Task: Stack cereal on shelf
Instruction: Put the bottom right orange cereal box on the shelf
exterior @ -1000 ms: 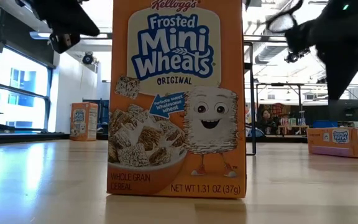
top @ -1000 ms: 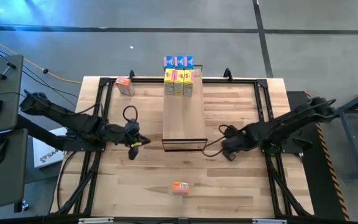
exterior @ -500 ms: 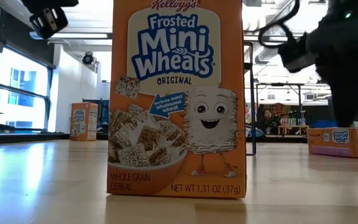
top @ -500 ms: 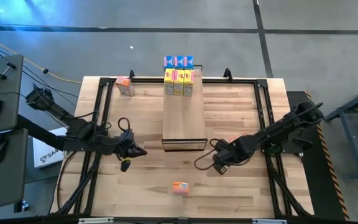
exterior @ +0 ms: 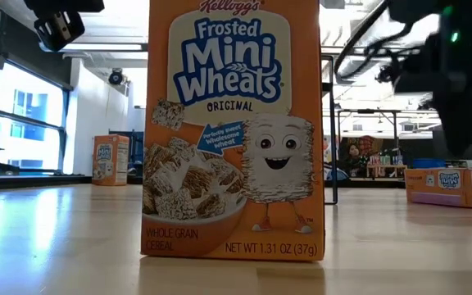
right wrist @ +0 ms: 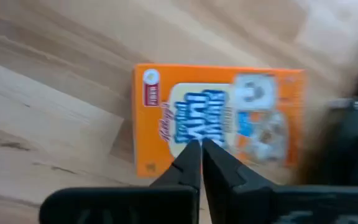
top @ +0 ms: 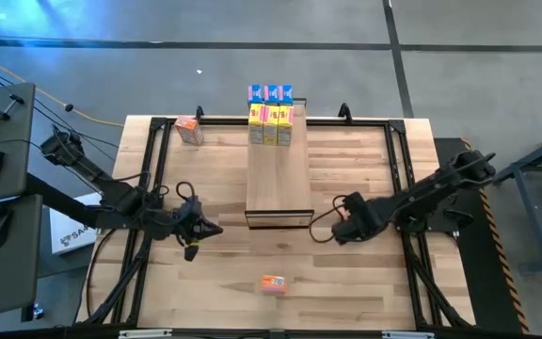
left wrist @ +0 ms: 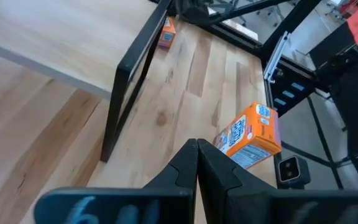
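Observation:
The shelf [top: 278, 174] runs from mid-table to the far edge. Blue [top: 270, 93] and yellow [top: 271, 124] cereal boxes stand packed together on its far end. One orange box [top: 273, 283] stands upright near the front edge and fills the low view [exterior: 232, 131]. Another [top: 188, 129] stands at the far left. A third [right wrist: 219, 118] lies flat on the table, face up, under my right gripper [right wrist: 199, 146], which is shut and points down right of the shelf's near end [top: 343, 226]. My left gripper [top: 213, 230] is shut and hangs in the air left of that end. My right gripper's shut fingertips stand above the printed face [right wrist: 191, 127] of the flat orange box, pointing down at it. I cannot tell whether they touch it.
Dark frame rails [top: 398, 155] run along the table's left, right and far sides. The shelf's dark end frame [left wrist: 129, 81] stands close to my left gripper [left wrist: 197, 149]. Bare planks lie between the shelf's near end and the front orange box [left wrist: 250, 137].
My left gripper has swung toward the table's near-left, away from the shelf's end, and stays shut. My right gripper swung toward the near edge, came back toward the shelf, sank and rolled about its own axis. No box has moved.

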